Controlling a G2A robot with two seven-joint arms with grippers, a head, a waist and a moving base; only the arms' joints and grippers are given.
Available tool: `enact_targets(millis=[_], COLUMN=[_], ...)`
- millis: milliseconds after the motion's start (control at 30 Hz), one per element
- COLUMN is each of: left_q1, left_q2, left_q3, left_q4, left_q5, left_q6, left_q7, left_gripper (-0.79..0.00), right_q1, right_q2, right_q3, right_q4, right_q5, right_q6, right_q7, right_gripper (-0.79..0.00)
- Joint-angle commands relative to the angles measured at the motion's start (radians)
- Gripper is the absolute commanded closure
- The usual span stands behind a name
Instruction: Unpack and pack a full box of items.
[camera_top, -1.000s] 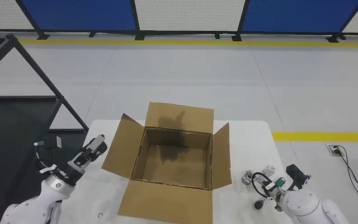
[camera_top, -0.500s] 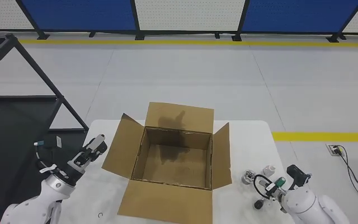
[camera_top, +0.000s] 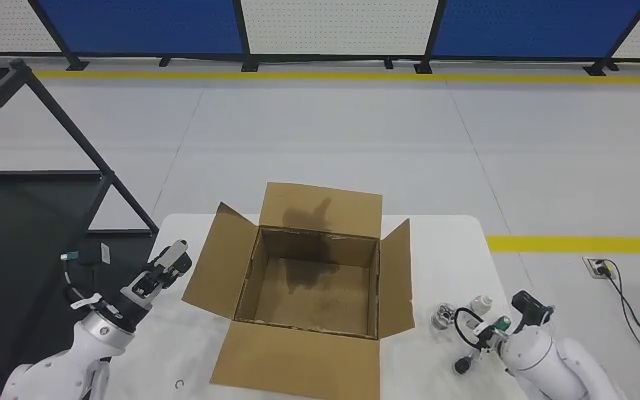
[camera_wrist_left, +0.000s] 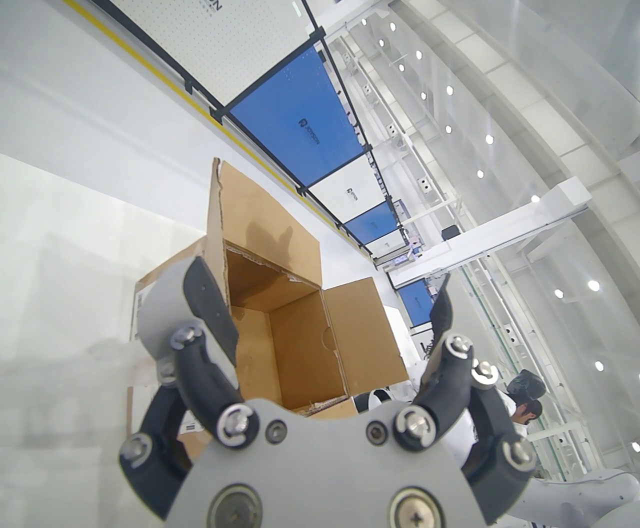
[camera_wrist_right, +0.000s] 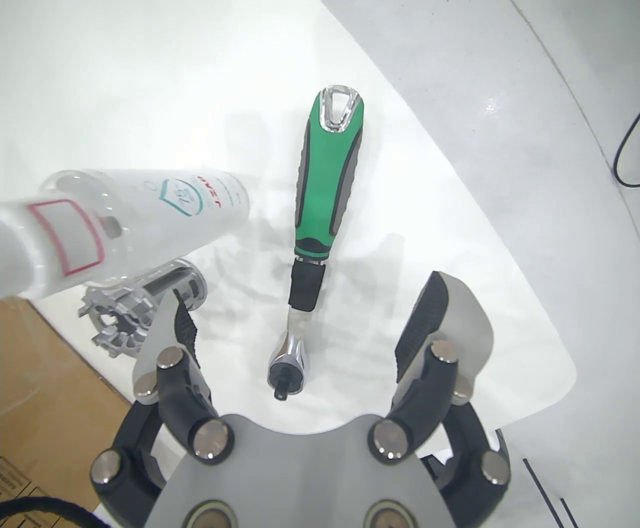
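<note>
Our right gripper (camera_wrist_right: 305, 295) hangs over the table (camera_wrist_right: 150, 65) with its jaws spread wide and nothing held. The green-handled ratchet (camera_wrist_right: 327, 190) lies flat just below, its drive head between the fingers and touching neither. Beside it, toward the box, are a white bottle (camera_wrist_right: 150, 215) and a metal fitting (camera_wrist_right: 135, 310), all near the table's right edge. The open box (camera_top: 320, 210) sits mid-table. Our left gripper (camera_wrist_left: 320, 285), likewise spread and empty, is near the left edge, close to the box's left flap.

Top view overhead, looking down; left wrist low, facing same box (camera_wrist_left: 300, 335); right wrist close over table (camera_wrist_right: 150, 75), seemingly steep.
</note>
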Motion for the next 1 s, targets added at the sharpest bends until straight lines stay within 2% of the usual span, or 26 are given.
enact_targets(millis=[0, 200, 233, 367, 467, 700, 967], left_q1=[0.0, 0.0, 0.0, 0.0, 0.0, 0.0, 0.0], left_q2=[0.0, 0.0, 0.0, 0.0, 0.0, 0.0, 0.0], left_q3=[0.0, 0.0, 0.0, 0.0, 0.0, 0.0, 0.0], left_q4=[0.0, 0.0, 0.0, 0.0, 0.0, 0.0, 0.0], left_q5=[0.0, 0.0, 0.0, 0.0, 0.0, 0.0, 0.0], left_q6=[0.0, 0.0, 0.0, 0.0, 0.0, 0.0, 0.0], left_q7=[0.0, 0.0, 0.0, 0.0, 0.0, 0.0, 0.0], left_gripper=[-0.785, -0.785, -0.785, -0.785, -0.785, -0.785, -0.785], right_q1=[0.023, 0.109, 0.121, 0.154, 0.168, 0.204, 0.256], right_q2=[0.009, 0.037, 0.042, 0.062, 0.076, 0.105, 0.127], right_q3=[-0.037, -0.132, -0.146, -0.182, -0.206, -0.265, -0.339], right_q4=[0.026, 0.101, 0.108, 0.119, 0.118, 0.127, 0.155], right_q5=[0.001, 0.046, 0.055, 0.087, 0.099, 0.131, 0.196], right_q6=[-0.001, 0.0, 0.0, 0.0, 0.0, 0.0, 0.0], right_q7=[0.001, 0.0, 0.0, 0.0, 0.0, 0.0, 0.0], right_gripper=[-0.785, -0.782, -0.739, -0.48, -0.388, -0.348, -0.342])
